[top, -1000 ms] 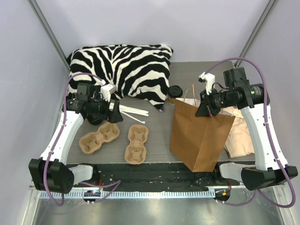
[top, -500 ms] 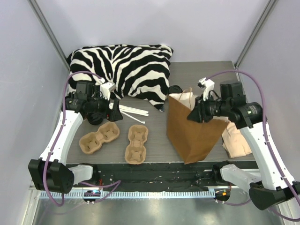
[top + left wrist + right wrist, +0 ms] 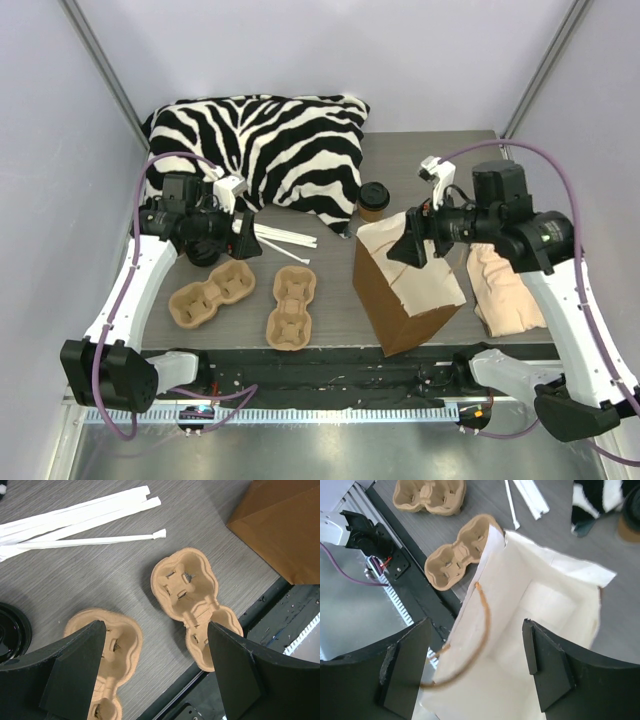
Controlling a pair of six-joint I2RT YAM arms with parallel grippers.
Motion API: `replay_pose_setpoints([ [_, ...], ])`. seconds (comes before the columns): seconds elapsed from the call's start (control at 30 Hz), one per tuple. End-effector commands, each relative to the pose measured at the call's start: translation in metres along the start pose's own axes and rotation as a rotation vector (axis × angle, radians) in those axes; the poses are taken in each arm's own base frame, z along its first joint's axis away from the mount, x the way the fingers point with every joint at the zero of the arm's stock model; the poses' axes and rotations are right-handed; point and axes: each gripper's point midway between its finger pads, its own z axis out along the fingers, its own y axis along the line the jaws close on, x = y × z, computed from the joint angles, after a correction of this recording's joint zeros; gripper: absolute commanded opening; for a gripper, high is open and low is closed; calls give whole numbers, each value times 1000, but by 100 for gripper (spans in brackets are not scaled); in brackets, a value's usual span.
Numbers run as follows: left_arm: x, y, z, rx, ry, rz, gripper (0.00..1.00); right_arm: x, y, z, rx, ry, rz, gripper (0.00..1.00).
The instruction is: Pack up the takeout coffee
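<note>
The takeout coffee (image 3: 374, 199), a brown cup with a black lid, stands at the pillow's right corner, behind the bag; its edge shows in the right wrist view (image 3: 629, 522). The brown paper bag (image 3: 405, 290) stands tilted, its mouth up and its white inside (image 3: 545, 605) showing. My right gripper (image 3: 410, 246) (image 3: 477, 675) hangs open just over the bag's mouth. The bag's handle loop (image 3: 482, 625) lies below the jaws, which do not grip it. My left gripper (image 3: 247, 240) (image 3: 157, 675) stays open and empty above the two pulp cup carriers (image 3: 187, 597) (image 3: 110, 652).
Two pulp carriers (image 3: 212, 295) (image 3: 291, 307) lie front left, with white wrapped straws (image 3: 285, 240) (image 3: 75, 525) behind them. A zebra pillow (image 3: 260, 145) fills the back left. A beige cloth (image 3: 505, 290) lies right of the bag. A loose black lid (image 3: 10, 632) sits under my left arm.
My right gripper carried the bag leftward by its top, then opened and let it go. The bag now stands lower and tilted, uncovering the coffee behind it. The left arm held still.
</note>
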Motion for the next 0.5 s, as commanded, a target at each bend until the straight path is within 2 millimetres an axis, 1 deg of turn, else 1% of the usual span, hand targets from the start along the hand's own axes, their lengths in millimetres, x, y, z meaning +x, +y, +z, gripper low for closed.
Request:
replay_pose_setpoints([
  [0.0, -5, -1, 0, 3, -24, 20, 88, -11, 20, -36, 0, -15, -144, 82],
  [0.07, -5, -1, 0, 6, -23, 21, 88, -16, 24, -46, 2, -22, -185, 84],
  [0.1, -3, -1, 1, 10, -17, 15, 88, -25, 31, -57, 1, -53, -220, 86],
  [0.13, -4, -3, 1, 17, -19, 18, 88, -31, 35, -61, 1, -74, -240, 87],
  [0.17, -3, -3, 2, 20, -17, 13, 88, -39, 36, -65, 8, -98, -264, 88],
  [0.2, -3, -3, 3, 24, -14, 13, 88, -53, 37, -69, 20, -138, -295, 89],
  [0.23, -2, -3, 4, 26, -12, 9, 88, -59, 36, -69, 28, -153, -313, 91],
  [0.27, -4, -3, 4, 31, -15, 8, 88, -65, 29, -67, 52, -160, -333, 94],
  [0.3, -4, -4, 4, 35, -14, 6, 88, -74, 20, -60, 71, -160, -370, 95],
  [0.37, -6, -5, 3, 44, -14, 7, 88, -80, 5, -50, 101, -136, -428, 97],
  [0.4, -6, -6, 3, 48, -14, 12, 88, -84, -1, -48, 107, -121, -500, 98],
  [0.43, -5, -7, 1, 50, -8, 11, 88, -85, -12, -34, 102, -79, -513, 98],
  [0.47, -4, -10, 1, 62, -3, 12, 88, -85, -17, -28, 92, -54, -536, 98],
])
